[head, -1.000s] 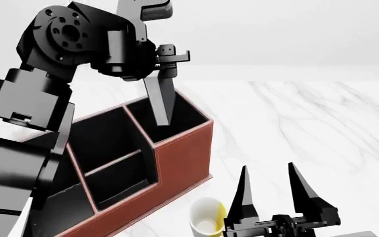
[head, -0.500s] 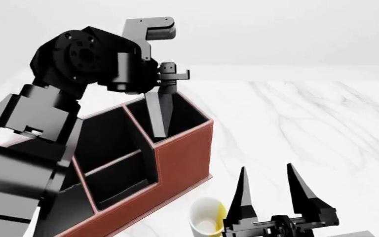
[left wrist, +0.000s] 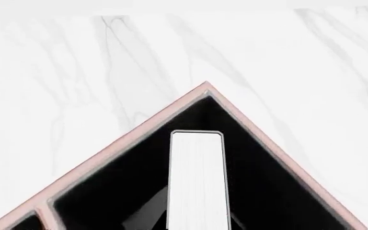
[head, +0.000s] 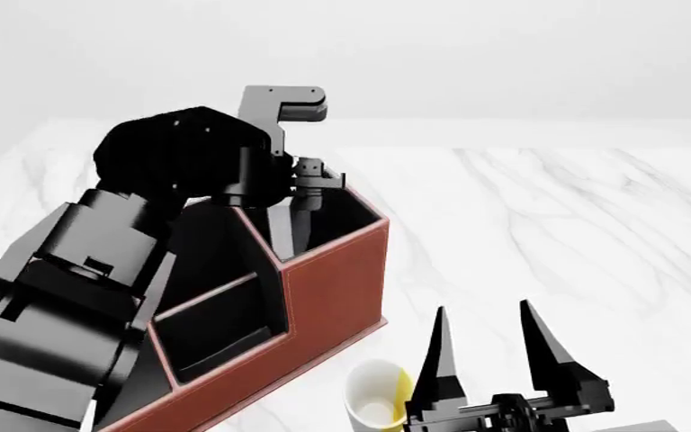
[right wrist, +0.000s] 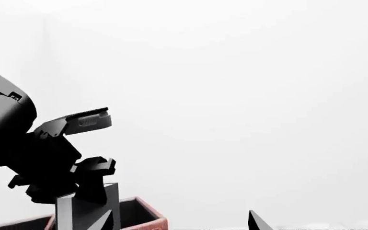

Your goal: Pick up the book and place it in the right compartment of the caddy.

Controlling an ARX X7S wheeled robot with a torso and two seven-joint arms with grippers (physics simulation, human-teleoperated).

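The reddish-brown caddy (head: 334,279) stands at the left of the marble table. My left gripper (head: 303,205) is shut on the book (head: 281,232) and holds it upright, its lower part down inside the right compartment (head: 343,220). In the left wrist view the book's white page edges (left wrist: 197,182) stand between the compartment's black walls (left wrist: 267,191), near the corner of the pale rim (left wrist: 139,130). The right wrist view shows the book (right wrist: 82,211) over the caddy rim (right wrist: 151,221). My right gripper (head: 484,335) (right wrist: 180,221) is open and holds nothing, near the table's front.
A white-and-yellow mug (head: 377,400) lies just left of my right gripper, in front of the caddy. The caddy's middle section (head: 219,306) has a shelf. The marble table (head: 561,225) stretches right and back to a pale wall.
My left arm has come down and carried the book lower into the right compartment. The right gripper has stayed where it was.
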